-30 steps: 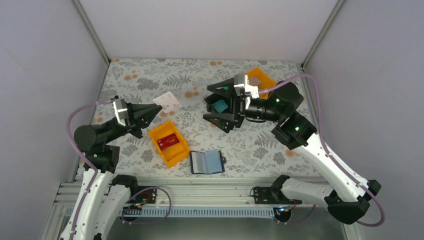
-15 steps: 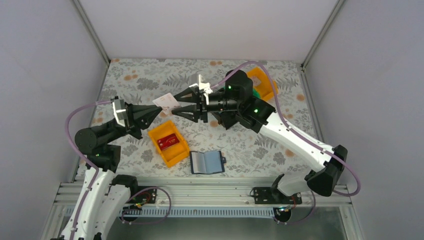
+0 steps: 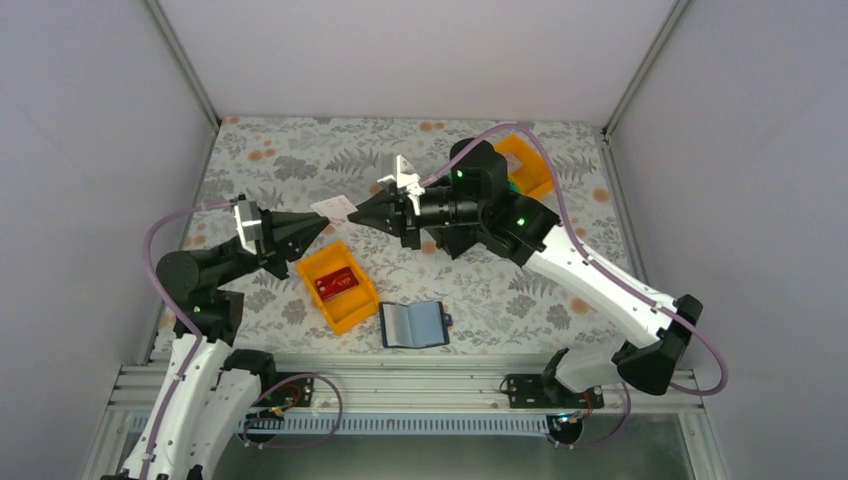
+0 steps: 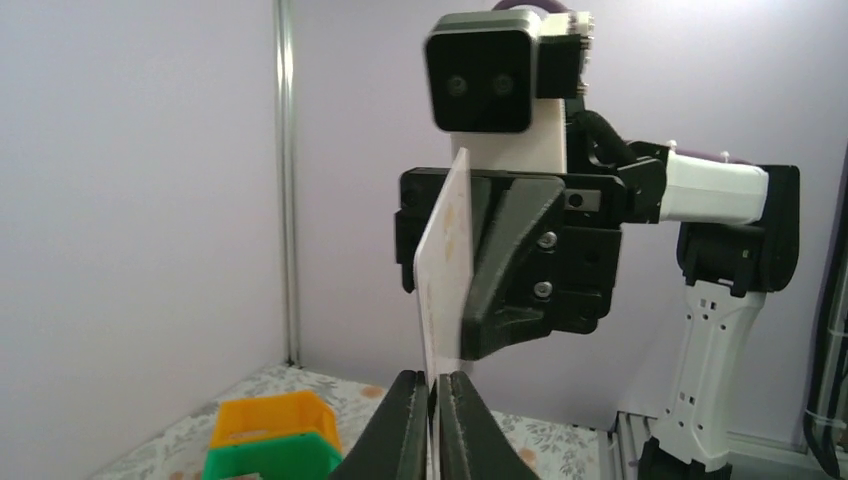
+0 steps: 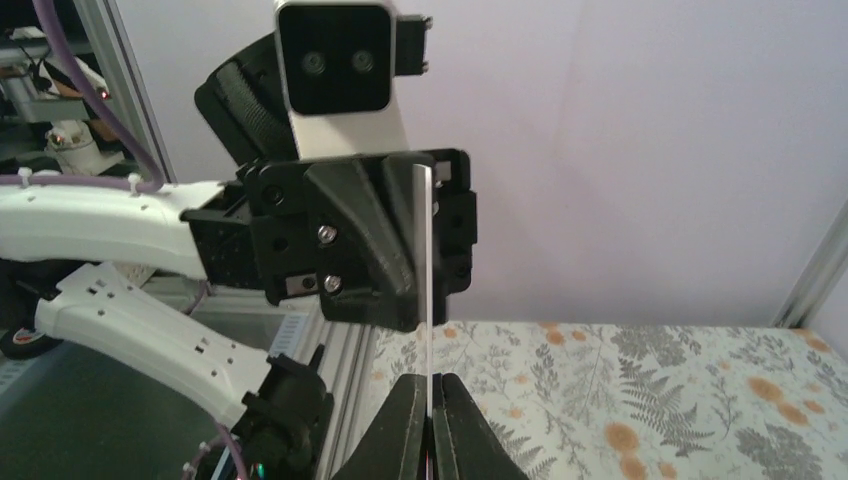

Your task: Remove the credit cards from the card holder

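A pinkish-white credit card [image 3: 335,208] hangs in the air above the table, pinched from both sides. My left gripper [image 3: 322,222] is shut on its near-left edge and my right gripper [image 3: 358,212] is shut on the opposite edge. In the left wrist view the card [image 4: 445,260] rises from my left gripper [image 4: 432,400], with the right gripper's fingers [image 4: 510,270] behind it. The right wrist view shows the card [image 5: 428,250] edge-on in my right gripper [image 5: 428,395]. The navy card holder [image 3: 413,324] lies open near the front edge. A red credit card [image 3: 335,283] lies in an orange bin [image 3: 352,310].
A second orange bin [image 3: 527,165] and a green bin [image 3: 514,186] stand at the back right, partly behind the right arm. They also show low in the left wrist view, orange bin [image 4: 268,418] over green bin [image 4: 270,458]. A floral cloth [image 3: 280,160] covers the table.
The right arm swung from the back right to the card in my left gripper, and its jaws went from open to shut on the card. The left arm barely moved.
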You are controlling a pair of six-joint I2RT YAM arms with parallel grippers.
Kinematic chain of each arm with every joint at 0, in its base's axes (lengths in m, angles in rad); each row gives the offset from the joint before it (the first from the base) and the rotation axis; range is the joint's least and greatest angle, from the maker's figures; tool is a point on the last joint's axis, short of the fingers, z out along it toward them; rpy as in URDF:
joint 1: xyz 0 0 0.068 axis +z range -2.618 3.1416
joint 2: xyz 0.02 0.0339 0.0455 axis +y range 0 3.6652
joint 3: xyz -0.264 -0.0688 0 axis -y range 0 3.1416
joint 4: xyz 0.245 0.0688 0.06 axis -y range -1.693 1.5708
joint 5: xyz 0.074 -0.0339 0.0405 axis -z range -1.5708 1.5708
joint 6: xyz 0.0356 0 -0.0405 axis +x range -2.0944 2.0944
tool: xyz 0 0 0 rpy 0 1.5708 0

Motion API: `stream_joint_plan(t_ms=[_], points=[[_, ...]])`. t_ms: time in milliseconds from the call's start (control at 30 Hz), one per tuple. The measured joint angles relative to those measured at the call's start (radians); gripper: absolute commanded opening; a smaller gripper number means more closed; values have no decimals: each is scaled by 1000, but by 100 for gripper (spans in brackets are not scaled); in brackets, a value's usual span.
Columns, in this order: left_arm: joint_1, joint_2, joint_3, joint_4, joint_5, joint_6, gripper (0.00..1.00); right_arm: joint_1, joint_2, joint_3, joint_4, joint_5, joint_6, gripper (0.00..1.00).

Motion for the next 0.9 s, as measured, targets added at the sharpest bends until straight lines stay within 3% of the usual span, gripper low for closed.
stream_joint_plan(t_ms=[33, 67, 100, 133, 233, 367, 500, 667, 833, 900], points=[[0, 0, 0, -8, 4, 11, 50, 0, -3, 1, -16, 4, -11, 4], [0, 0, 0, -22, 4, 31, 69, 1, -8, 5, -45, 10, -24, 4], [0, -1, 0, -39, 3, 54, 80, 1, -11, 11, -78, 21, -39, 4], [2, -2, 1, -69, 4, 85, 83, 1, -11, 25, -118, 40, -55, 4], [1, -3, 19, -239, 9, 267, 83, 2, -10, 71, -249, 117, -95, 4], [1, -2, 77, -589, 30, 709, 82, 16, 52, 172, -449, 247, -107, 4], [3, 6, 96, -873, 11, 1030, 73, 97, 168, 228, -588, 361, -121, 4], [-20, 35, 94, -1006, 39, 1125, 49, 165, 251, 252, -712, 429, -153, 4], [-53, 35, 94, -1054, 77, 1174, 47, 211, 295, 294, -711, 435, -188, 4], [-53, 35, 94, -1065, 79, 1184, 41, 219, 293, 291, -703, 443, -194, 4]])
